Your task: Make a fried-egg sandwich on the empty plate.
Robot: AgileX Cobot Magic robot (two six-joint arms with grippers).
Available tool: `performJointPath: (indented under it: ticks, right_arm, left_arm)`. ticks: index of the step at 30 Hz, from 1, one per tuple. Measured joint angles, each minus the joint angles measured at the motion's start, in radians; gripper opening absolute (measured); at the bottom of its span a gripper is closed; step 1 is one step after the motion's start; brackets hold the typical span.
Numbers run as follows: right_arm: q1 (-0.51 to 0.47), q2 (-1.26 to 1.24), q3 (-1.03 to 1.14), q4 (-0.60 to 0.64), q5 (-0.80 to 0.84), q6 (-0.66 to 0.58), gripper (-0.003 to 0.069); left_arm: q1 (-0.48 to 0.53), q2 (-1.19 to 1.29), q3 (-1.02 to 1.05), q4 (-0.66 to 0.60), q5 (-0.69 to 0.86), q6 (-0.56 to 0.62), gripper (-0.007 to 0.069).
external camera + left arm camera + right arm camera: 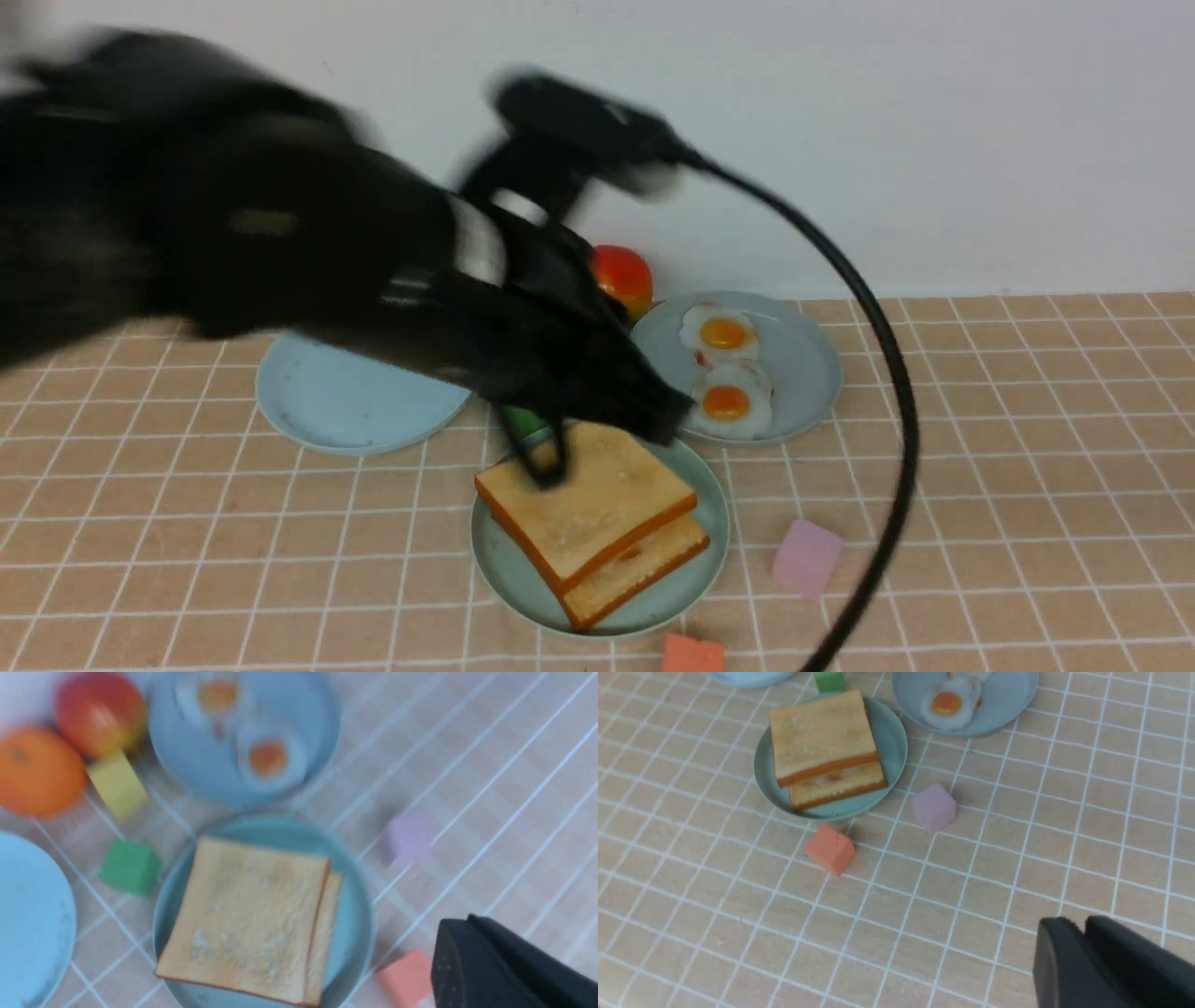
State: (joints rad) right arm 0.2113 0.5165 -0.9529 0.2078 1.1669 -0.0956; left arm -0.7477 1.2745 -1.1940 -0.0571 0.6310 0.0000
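Observation:
Two golden-brown toast slices are stacked on the mint-green plate (pixel 504 571). The top slice (pixel 583 499) sits skewed over the lower one (pixel 644 571). A sliver of white and orange, the fried egg (pixel 833 777), shows between them. My left gripper (pixel 667 420) is blurred and hovers over the plate's far edge. In the left wrist view the left gripper (pixel 469 919) is shut and empty, with the toast stack (pixel 252 914) below it. My right gripper (pixel 1080 924) is shut and empty over bare cloth, well clear of the plate (pixel 896 742). It is out of the front view.
A grey-blue plate (pixel 803 364) at the back right holds two more fried eggs (pixel 724 333) (pixel 726 401). A sky-blue plate (pixel 345 401) lies at the back left. Around the mint-green plate are a lilac cube (pixel 808 557), a coral cube (pixel 693 653), a green cube (pixel 131 867), a yellow block (pixel 117 784), a red fruit (pixel 621 275) and an orange (pixel 37 772). A black cable (pixel 887 373) arcs across the right.

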Motion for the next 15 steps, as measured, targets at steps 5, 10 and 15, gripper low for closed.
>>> performJointPath:
  ticks: [5,10,15]
  right_arm:
    - [0.000,-0.097,0.000,-0.085,0.008,0.082,0.0092]
    - [0.000,-0.216,0.025,-0.193,0.036,0.257,0.0092]
    - [0.000,-0.344,0.097,-0.258,0.052,0.384,0.0070]
  left_arm:
    - [0.000,-0.303,0.265,-0.052,-0.167,-0.005,-0.0013]
    - [0.000,-0.584,0.632,-0.072,-0.431,-0.005,-0.0013]
    - [0.000,-0.834,0.870,-0.098,-0.624,-0.006,-0.0013]
